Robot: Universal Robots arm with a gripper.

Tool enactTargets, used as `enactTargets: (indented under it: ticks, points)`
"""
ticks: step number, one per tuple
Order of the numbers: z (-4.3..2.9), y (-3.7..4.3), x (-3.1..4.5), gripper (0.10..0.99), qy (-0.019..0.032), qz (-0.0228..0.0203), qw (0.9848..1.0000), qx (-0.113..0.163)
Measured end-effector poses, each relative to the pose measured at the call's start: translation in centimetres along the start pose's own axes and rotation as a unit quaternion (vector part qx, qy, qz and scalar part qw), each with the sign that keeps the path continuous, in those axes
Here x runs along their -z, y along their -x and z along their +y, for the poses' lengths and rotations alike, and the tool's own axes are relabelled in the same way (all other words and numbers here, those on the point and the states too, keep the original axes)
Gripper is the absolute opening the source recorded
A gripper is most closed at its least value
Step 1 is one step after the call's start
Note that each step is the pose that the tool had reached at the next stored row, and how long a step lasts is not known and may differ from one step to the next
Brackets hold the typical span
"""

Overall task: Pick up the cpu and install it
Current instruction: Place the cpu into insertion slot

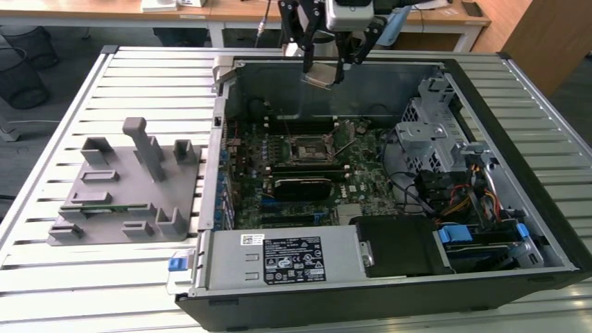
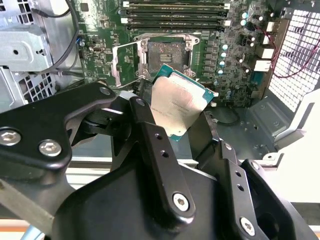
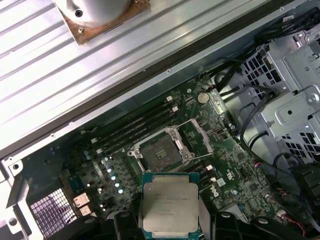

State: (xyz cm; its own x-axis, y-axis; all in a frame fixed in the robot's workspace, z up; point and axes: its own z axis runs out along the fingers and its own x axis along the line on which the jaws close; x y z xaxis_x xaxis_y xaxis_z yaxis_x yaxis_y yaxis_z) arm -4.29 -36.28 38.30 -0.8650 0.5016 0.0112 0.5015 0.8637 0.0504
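Claw point(image 1: 326, 72) grips the cpu point(image 1: 321, 75) by its edges between both fingers point(image 2: 150, 132), tilted, in mid-air. Below it lies the open socket point(image 3: 160, 151) on the motherboard point(image 3: 227, 150) inside the case point(image 1: 370, 309). The fixture point(image 1: 129, 184) sits well apart.

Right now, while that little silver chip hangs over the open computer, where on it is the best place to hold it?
By two opposite thin edges, closing in from either side, as the gripper holds the cpu now. It is flat and square, so its straight, parallel edges probably give a firm seat. That grip also leaves both broad faces free.
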Motion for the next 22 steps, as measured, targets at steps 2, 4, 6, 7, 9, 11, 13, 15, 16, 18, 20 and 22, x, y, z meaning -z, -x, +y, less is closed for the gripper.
enactTargets:
  ticks: [2,4,6,7,9,11,13,15,16,18,20,22]
  points:
    - [0.0,0.0,0.0,0.533,0.0,-0.0002,1.0,-0.005]
    - [0.0,0.0,-0.01,0.533,0.0001,-0.0005,1.0,-0.01]
    - [0.0,0.0,-0.01,0.533,0.0002,-0.0007,0.9999,-0.015]
    - [0.0,0.0,-0.01,0.533,0.0002,-0.0009,0.9999,-0.017]
    - [0.0,0.0,-0.01,0.533,0.0002,-0.0011,0.9998,-0.022]
    - [0.0,0.0,-0.02,0.533,0.0003,-0.0014,0.9997,-0.026]
    - [0.0,0.0,-0.02,0.533,0.0003,-0.0016,0.9995,-0.031]
    - [0.0,0.0,-0.02,0.533,0.0004,-0.0018,0.9993,-0.036]
    - [0.0,0.0,-0.03,0.533,0.0004,-0.0019,0.9993,-0.038]
    - [0.0,0.0,-0.03,0.533,0.0005,-0.0022,0.9991,-0.043]
    - [0.0,0.0,-0.03,0.533,0.0005,-0.0024,0.9989,-0.048]
    - [0.0,0.0,-0.04,0.533,0.0006,-0.0026,0.9986,-0.053]
